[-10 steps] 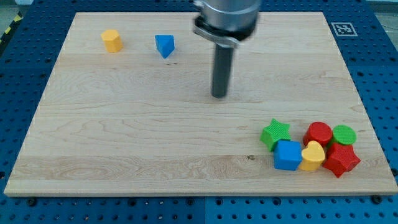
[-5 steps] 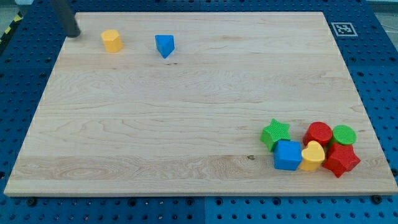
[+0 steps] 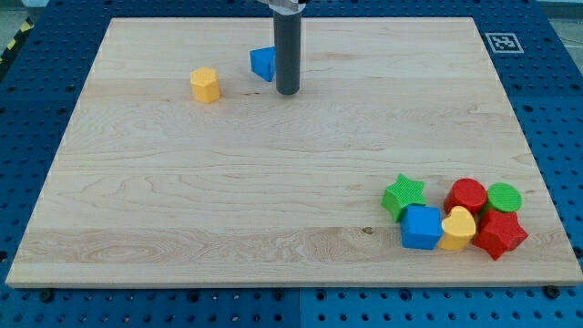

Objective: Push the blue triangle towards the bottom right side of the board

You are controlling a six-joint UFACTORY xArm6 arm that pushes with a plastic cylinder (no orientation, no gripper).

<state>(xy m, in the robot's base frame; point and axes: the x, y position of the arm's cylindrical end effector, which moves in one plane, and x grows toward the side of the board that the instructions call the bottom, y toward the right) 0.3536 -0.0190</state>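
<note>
The blue triangle [image 3: 263, 64] lies near the board's top, a little left of centre. My tip [image 3: 288, 91] stands just right of it and slightly below, with the rod partly covering the triangle's right edge. I cannot tell whether the rod touches the block. A yellow hexagon-like block [image 3: 206, 85] lies to the left of the triangle, apart from it.
A cluster sits at the board's bottom right: green star [image 3: 404, 195], blue cube [image 3: 422, 227], yellow heart [image 3: 458, 228], red cylinder [image 3: 467, 194], green cylinder [image 3: 504, 197], red star [image 3: 499, 233]. A marker tag [image 3: 500, 42] is at the top right corner.
My tip has gone from the top left corner to just right of the blue triangle. The yellow block has shifted right and down; the blue triangle has shifted right and slightly up.
</note>
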